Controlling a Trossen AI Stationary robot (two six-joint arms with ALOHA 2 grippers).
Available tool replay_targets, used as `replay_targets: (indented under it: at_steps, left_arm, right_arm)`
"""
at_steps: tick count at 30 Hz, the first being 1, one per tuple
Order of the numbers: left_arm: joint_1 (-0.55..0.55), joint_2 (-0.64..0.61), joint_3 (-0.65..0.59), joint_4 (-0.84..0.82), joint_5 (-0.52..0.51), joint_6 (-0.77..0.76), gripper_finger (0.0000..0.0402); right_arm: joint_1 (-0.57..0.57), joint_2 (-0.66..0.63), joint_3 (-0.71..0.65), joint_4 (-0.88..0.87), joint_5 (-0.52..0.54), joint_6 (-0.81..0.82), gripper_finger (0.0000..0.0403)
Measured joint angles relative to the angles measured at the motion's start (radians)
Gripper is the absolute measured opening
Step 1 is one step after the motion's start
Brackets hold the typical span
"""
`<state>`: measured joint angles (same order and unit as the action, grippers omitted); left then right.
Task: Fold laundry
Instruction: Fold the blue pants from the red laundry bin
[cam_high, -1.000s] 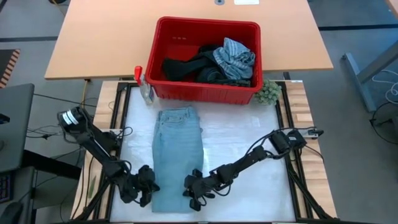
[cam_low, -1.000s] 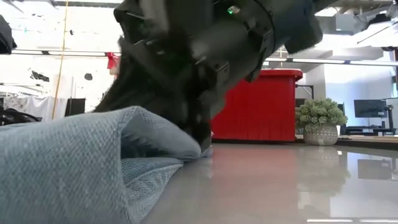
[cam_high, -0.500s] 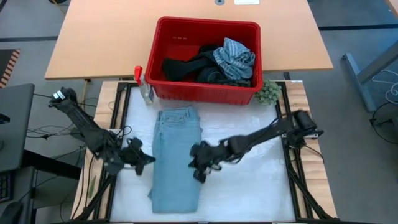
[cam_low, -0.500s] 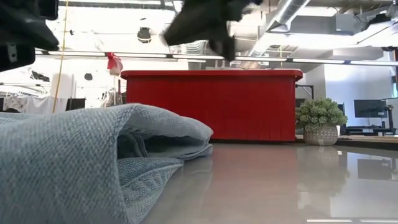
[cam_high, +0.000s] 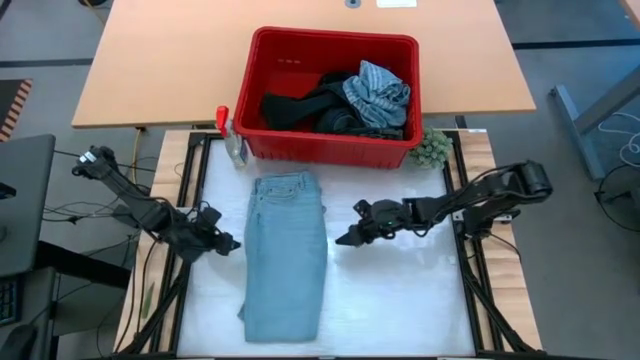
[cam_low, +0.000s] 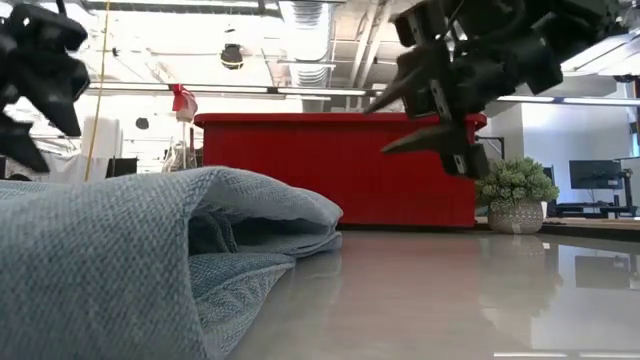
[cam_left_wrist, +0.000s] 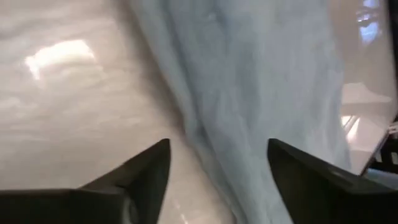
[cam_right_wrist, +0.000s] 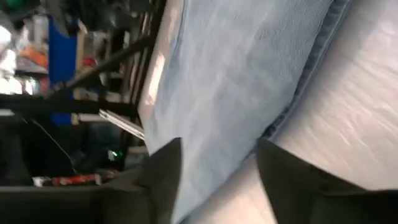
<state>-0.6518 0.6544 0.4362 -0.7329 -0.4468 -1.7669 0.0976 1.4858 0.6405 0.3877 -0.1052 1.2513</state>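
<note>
Overhead, the light blue jeans (cam_high: 286, 257) lie folded lengthwise into a long strip down the middle of the white mat (cam_high: 400, 300), waistband toward the red basket (cam_high: 330, 95). The left gripper (cam_high: 222, 243) hangs just off the strip's left edge and the right gripper (cam_high: 345, 238) just off its right edge, each clear of the cloth and holding nothing. That mirrored stance looks suited to taking both sides for a crosswise fold, though that is only a judgement. The rest of the laundry, a grey-blue striped piece (cam_high: 377, 91) and black garments (cam_high: 300, 106), sits heaped in the basket, waiting its turn. A small green potted plant (cam_high: 433, 148) rests by the basket's corner.

From table level, the jeans (cam_low: 150, 260) fill the near left as a thick rounded fold. The right gripper (cam_low: 425, 115) hangs above the table with its fingers spread and empty; the left gripper (cam_low: 35, 95) shows at the upper left edge, also off the cloth.

The left wrist camera shows its two fingers (cam_left_wrist: 146, 171) apart, with bare mat and the jeans' edge (cam_left_wrist: 261, 93) beyond them.

The right wrist camera likewise shows separated fingers (cam_right_wrist: 165, 171) with the jeans' seamed edge (cam_right_wrist: 236, 81) ahead, nothing gripped.

No brand, label or writing is readable in any view.
</note>
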Motion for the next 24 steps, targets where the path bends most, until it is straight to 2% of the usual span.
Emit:
replay_targets:
  at_steps: [4,7,9,12,15,20,24]
  left_arm:
    - [0.001,0.000,-0.079,0.113,0.005,-0.036,0.0313]
    - [0.001,0.000,-0.133,0.169,-0.006,-0.075,0.0330]
    - [0.001,0.001,-0.164,0.210,-0.036,-0.092,0.0332]
    - [0.003,0.002,-0.198,0.312,-0.089,-0.076,0.0333]
    - [0.019,0.018,-0.225,0.358,-0.097,-0.051,0.0333]
    - [0.053,0.106,-0.227,0.357,-0.092,-0.056,0.0330]
    - [0.073,0.202,-0.227,0.476,-0.088,-0.027,0.0330]
  right_arm:
    - [-0.001,0.083,-0.004,0.032,-0.024,0.020,0.0315]
    - [0.010,0.146,-0.006,0.103,-0.028,0.017,0.0369]
    - [0.023,0.189,-0.004,0.155,-0.018,0.029,0.0391]
    - [0.043,0.261,-0.004,0.249,0.023,0.064,0.0390]
    - [0.061,0.327,0.014,0.313,0.059,0.103,0.0379]
    - [0.081,0.421,0.086,0.323,0.120,0.140,0.0375]
    - [0.086,0.474,0.167,0.308,0.147,0.133,0.0375]
